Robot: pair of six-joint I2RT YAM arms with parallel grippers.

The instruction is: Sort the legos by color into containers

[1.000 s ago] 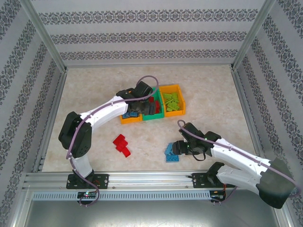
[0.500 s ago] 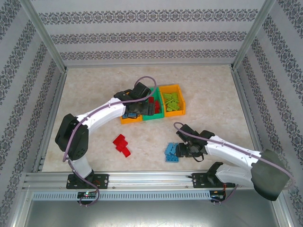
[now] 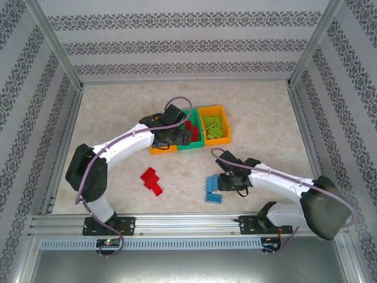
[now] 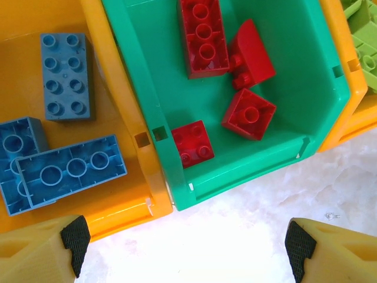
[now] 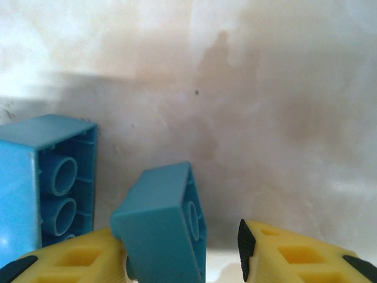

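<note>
Table (image 3: 265, 112): pale marbled top, carrying everything below.
Bins (image 3: 189, 147): three joined in a row mid-table, running orange, green, orange.
Left claw (image 4: 182, 250): spread wide, empty, hanging over the front rims where the left orange bin meets the green one.
Right claw (image 5: 179, 253): narrow, low over the table, set about a tilted blue brick (image 5: 162, 224); one finger touching it, the other just apart.
Green legos (image 3: 215, 127): heaped in the right orange bin.
Blue legos (image 4: 62, 76): three in the left orange bin.
Red legos (image 4: 203, 35): four in the green bin.
Loose reds (image 3: 152, 181): clustered on the table, well apart from the bins.
Loose blues (image 3: 213, 191): on the table, just beside the right claw.
</note>
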